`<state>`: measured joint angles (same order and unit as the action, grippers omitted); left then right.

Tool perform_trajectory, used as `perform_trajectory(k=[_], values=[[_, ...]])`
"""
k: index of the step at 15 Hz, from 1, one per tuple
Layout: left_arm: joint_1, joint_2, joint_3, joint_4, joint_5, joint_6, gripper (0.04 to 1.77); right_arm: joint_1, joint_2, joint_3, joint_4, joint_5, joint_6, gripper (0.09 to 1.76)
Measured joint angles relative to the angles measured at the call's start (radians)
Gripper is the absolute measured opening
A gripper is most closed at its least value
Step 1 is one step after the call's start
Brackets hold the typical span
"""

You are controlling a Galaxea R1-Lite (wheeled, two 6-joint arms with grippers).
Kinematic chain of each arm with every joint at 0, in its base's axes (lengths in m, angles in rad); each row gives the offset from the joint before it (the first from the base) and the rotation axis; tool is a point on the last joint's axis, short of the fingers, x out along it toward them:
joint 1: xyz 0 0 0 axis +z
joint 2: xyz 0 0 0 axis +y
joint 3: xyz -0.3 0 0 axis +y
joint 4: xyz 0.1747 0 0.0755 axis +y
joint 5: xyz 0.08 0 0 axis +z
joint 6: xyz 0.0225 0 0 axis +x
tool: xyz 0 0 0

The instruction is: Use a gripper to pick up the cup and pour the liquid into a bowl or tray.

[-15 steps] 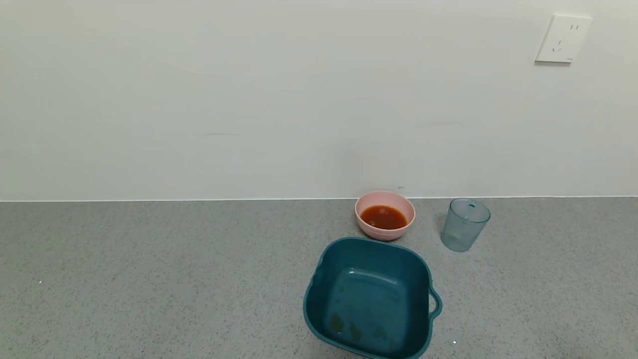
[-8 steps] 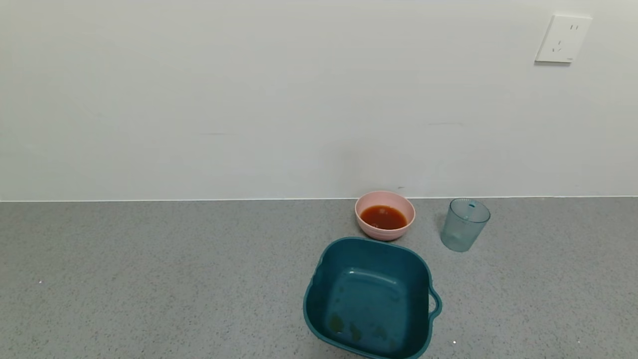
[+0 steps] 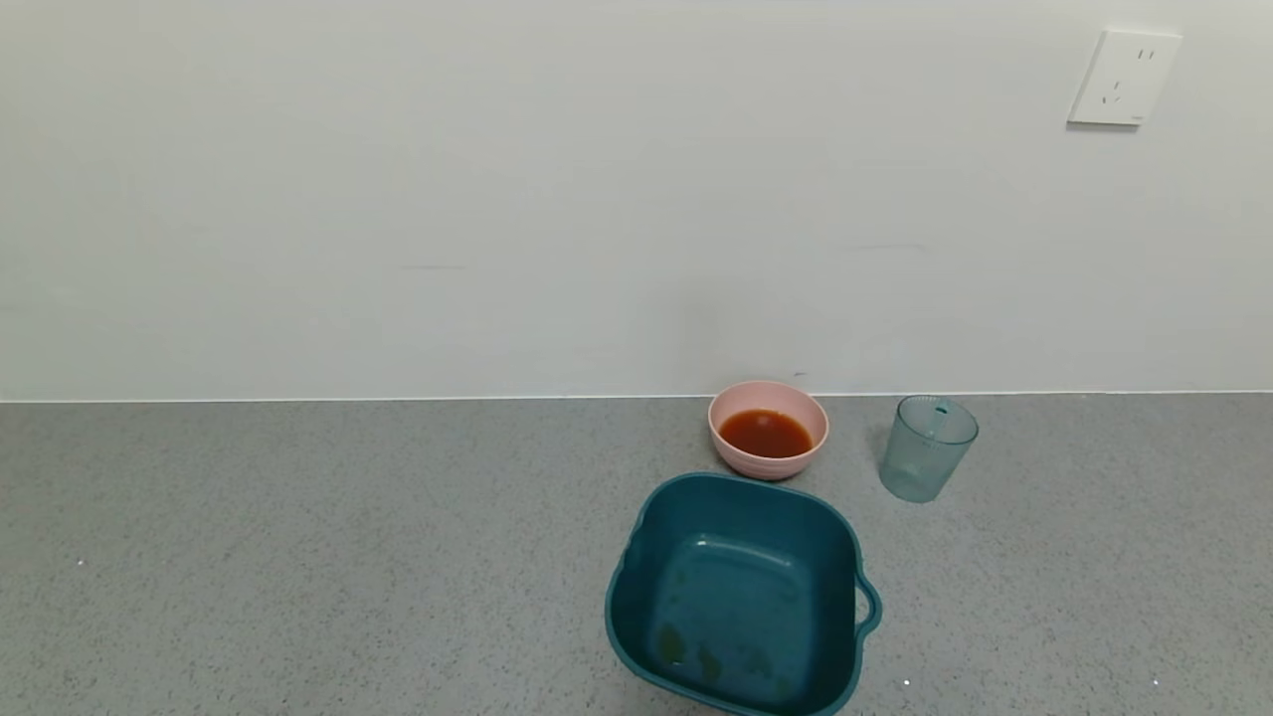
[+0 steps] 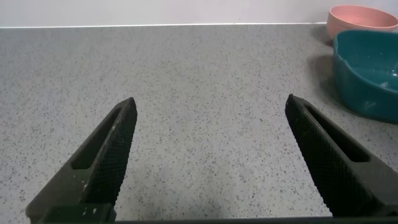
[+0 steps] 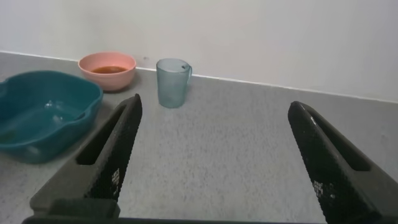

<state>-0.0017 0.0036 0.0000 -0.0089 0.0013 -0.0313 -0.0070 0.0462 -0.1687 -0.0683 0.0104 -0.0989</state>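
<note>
**Cup stands empty, liquid in the pink bowl**

The cup [image 3: 928, 448] stands upright on the surface [image 3: 298, 557], apart from the bowl [image 3: 768, 429] holding the liquid [image 3: 765, 434]. The right gripper [image 5: 214, 158], fingers spread wide, is the nearer, with the cup ahead. The left gripper [image 4: 211, 155], fingers also apart, sits off beside the teal tub [image 4: 367, 71].

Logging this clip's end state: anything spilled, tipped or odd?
Nothing spilled or tipped. The cup stands upright and looks empty, the liquid sits in the pink bowl, and faint residue marks the teal tub floor.
</note>
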Motion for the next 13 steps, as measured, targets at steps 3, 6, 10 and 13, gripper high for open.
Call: perform_trajectory(k=[3, 6, 10, 13], values=[[0.0, 0.0, 0.0, 0.0, 0.0, 0.0, 1.72, 0.002, -0.033, 0.129, -0.07, 0.003, 0.0, 1.7], [0.0, 0.0, 0.0, 0.0, 0.0, 0.0, 1.72, 0.002, -0.044, 0.164, 0.026, -0.002, 0.033, 1.7], [0.0, 0.0, 0.0, 0.0, 0.0, 0.0, 1.72, 0.003, -0.047, 0.168, 0.083, -0.008, 0.092, 1.7], [0.0, 0.0, 0.0, 0.0, 0.0, 0.0, 1.72, 0.003, -0.047, 0.169, 0.081, -0.007, 0.092, 1.7]])
